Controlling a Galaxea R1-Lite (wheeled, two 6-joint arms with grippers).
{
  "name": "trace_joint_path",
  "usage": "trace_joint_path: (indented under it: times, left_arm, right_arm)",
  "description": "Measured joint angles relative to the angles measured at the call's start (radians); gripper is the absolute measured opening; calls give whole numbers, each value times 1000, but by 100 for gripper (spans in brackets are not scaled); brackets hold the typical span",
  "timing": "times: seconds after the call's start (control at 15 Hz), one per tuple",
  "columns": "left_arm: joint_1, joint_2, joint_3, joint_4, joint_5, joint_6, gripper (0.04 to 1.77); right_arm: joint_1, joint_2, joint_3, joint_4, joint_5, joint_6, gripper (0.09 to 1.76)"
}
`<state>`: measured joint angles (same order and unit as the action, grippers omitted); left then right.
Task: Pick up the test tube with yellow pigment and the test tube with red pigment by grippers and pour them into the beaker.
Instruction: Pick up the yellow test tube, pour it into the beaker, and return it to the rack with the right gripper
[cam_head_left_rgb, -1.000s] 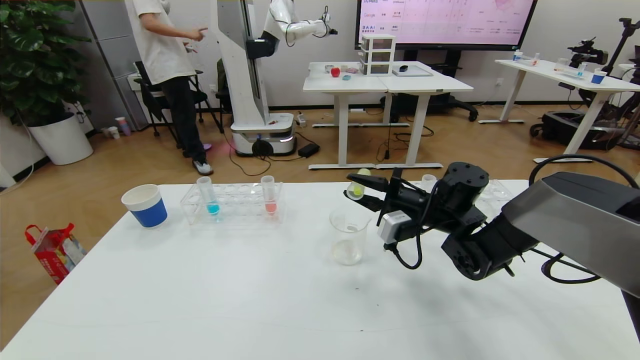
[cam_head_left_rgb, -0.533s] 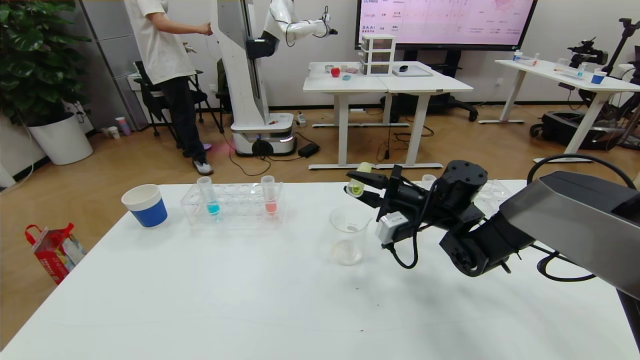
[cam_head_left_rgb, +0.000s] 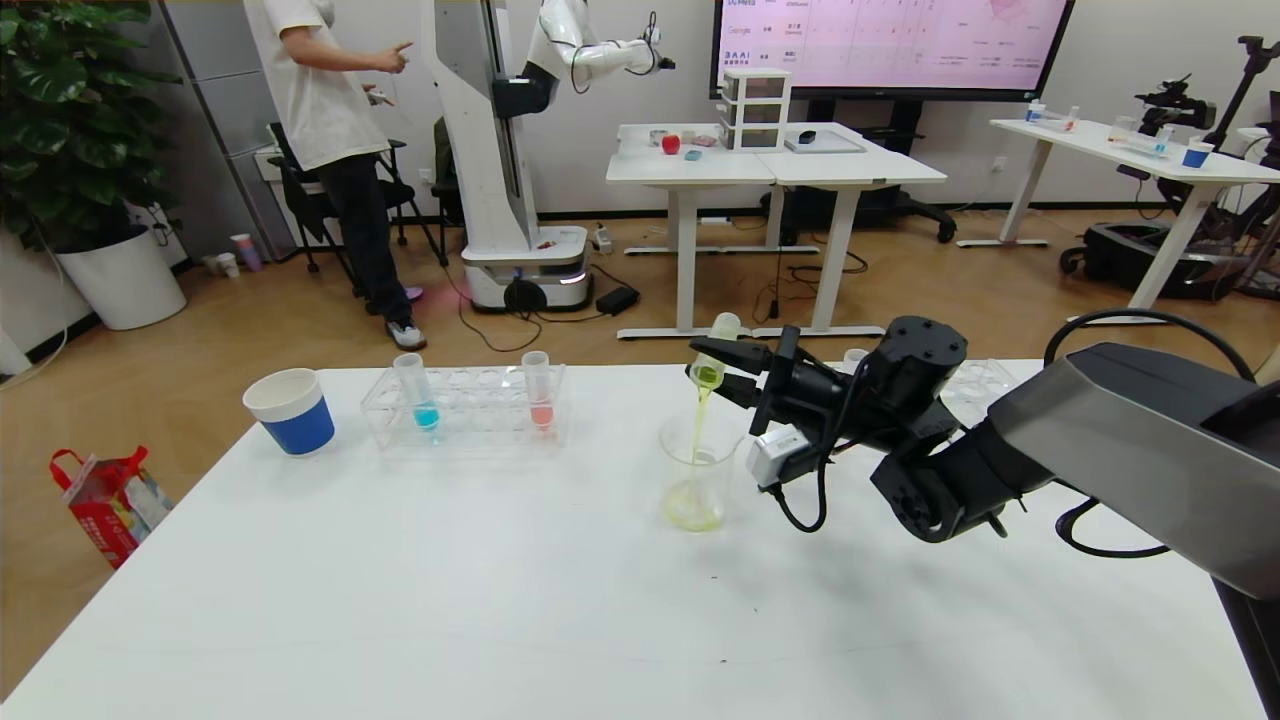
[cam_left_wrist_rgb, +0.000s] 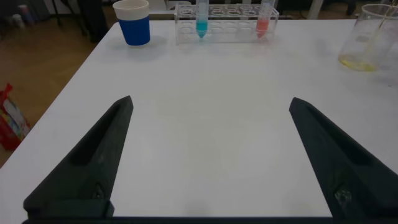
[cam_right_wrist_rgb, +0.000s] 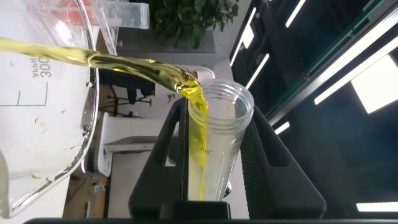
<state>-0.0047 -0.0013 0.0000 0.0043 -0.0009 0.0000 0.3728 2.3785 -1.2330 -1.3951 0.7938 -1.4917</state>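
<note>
My right gripper (cam_head_left_rgb: 716, 372) is shut on the test tube with yellow pigment (cam_head_left_rgb: 722, 330), which is tipped mouth-down just above the beaker (cam_head_left_rgb: 697, 470). A thin yellow stream runs from the tube into the beaker, and yellow liquid pools at its bottom. The right wrist view shows the tube (cam_right_wrist_rgb: 217, 143) clamped between both fingers and the liquid leaving its mouth toward the beaker (cam_right_wrist_rgb: 50, 93). The test tube with red pigment (cam_head_left_rgb: 540, 395) stands upright in the clear rack (cam_head_left_rgb: 465, 420). My left gripper (cam_left_wrist_rgb: 210, 101) hangs open over bare table, out of the head view.
A cyan-liquid tube (cam_head_left_rgb: 420, 398) stands in the same rack, left of the red one. A blue-and-white paper cup (cam_head_left_rgb: 290, 410) sits left of the rack. A second clear rack (cam_head_left_rgb: 985, 380) lies behind my right arm. A person and other robots stand beyond the table.
My right gripper has tipped the yellow tube further. Yellow liquid now streams into the beaker, which held none before. The left gripper stays open.
</note>
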Motion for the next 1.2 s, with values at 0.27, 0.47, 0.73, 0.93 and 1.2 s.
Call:
trace_joint_path:
  times: [0.27,0.47,0.73,0.93,1.2]
  left_arm:
    - [0,0,0,0,0,0,175]
    - [0,0,0,0,0,0,175]
    - [0,0,0,0,0,0,175]
    - [0,0,0,0,0,0,175]
    - [0,0,0,0,0,0,175]
  right_arm:
    - [-1,12,-16,3,17,-47,50]
    - [-6,16,-25,6,43,-95,50]
    - [-17,18,-44,37,92,-188,50]
    - [-17,18,-50,37,97,-207,50]
    - [-17,18,-50,38,97,-168,50]
